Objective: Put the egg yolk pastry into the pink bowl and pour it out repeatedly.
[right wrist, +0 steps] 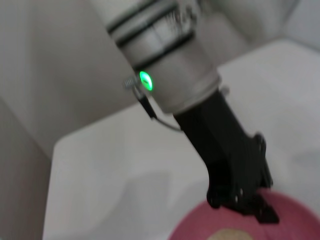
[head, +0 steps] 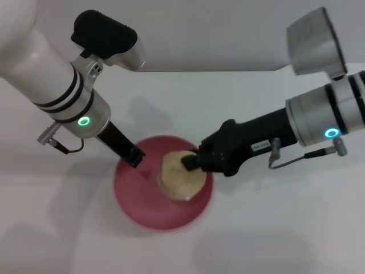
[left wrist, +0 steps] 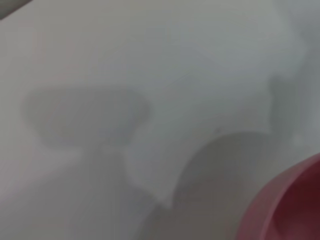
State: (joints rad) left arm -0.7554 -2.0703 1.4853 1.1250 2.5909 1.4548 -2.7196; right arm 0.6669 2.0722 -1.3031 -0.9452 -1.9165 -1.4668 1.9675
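Note:
The pink bowl (head: 142, 197) is held up over the white table at the centre front. My left gripper (head: 134, 156) is at the bowl's far left rim and looks shut on it. The right wrist view shows that same left gripper (right wrist: 252, 202) on the pink bowl's rim (right wrist: 295, 217). The pale tan, lumpy egg yolk pastry (head: 178, 177) is over the right half of the bowl. My right gripper (head: 191, 162) is shut on its upper right side. A sliver of the pastry (right wrist: 230, 235) shows in the right wrist view. The left wrist view catches only a piece of the bowl's edge (left wrist: 287, 210).
A bare white table (head: 274, 228) surrounds the bowl, with a pale wall behind its far edge. Both forearms reach in from the upper corners over the table.

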